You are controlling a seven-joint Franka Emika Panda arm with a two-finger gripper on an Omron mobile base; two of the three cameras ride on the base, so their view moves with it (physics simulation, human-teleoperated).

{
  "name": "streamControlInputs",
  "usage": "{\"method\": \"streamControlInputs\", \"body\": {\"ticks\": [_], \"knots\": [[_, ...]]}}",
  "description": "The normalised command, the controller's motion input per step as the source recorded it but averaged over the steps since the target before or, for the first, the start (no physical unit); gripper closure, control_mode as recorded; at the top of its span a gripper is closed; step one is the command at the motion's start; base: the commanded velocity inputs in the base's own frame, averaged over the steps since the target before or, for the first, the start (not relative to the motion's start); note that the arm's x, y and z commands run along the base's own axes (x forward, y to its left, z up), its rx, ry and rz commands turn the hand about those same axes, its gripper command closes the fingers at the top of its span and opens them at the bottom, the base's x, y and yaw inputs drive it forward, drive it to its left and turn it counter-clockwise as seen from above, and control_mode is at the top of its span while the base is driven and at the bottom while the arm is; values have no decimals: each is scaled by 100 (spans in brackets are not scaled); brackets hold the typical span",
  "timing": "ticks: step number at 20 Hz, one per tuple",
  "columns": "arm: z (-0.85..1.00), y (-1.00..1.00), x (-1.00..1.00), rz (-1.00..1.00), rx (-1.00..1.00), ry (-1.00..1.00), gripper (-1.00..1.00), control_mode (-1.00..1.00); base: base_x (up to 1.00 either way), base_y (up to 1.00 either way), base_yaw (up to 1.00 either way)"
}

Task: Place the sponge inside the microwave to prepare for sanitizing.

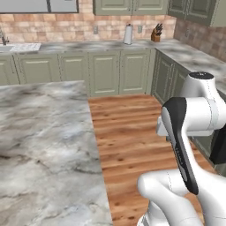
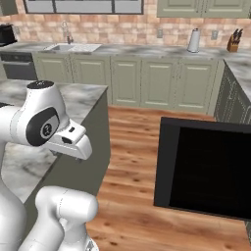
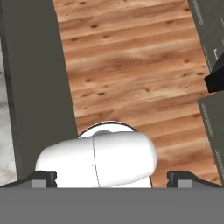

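End effector [image 3: 112, 178] fingers wide apart, nothing held — over wood floor [image 3: 131, 65]; microwave [image 2: 208, 169] door hangs open.

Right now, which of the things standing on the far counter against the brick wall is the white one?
The paper towel roll, an upright white cylinder. The knife block to its right, by the corner, is brown with dark handles sticking out of the top.

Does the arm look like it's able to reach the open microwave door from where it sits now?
Probably yes. The microwave door stands open just right of the arm, with bare wood floor between them. The end effector is open and points down at the floor, so it would need to swing round first.
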Motion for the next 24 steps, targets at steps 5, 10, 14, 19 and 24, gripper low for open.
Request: {"method": "streamControlInputs", "body": {"ticks": [5, 10, 14, 19, 24], "knots": [[0, 0, 0, 0, 0, 0, -100, 100, 100, 55, 0], [0, 0, 0, 0, 0, 0, -100, 100, 100, 35, 1], [0, 0, 0, 0, 0, 0, -100, 100, 100, -24, 3], [0, 0, 0, 0, 0, 0, -100, 100, 100, -22, 0], [0, 0, 0, 0, 0, 0, -100, 100, 100, 96, -14]]}}
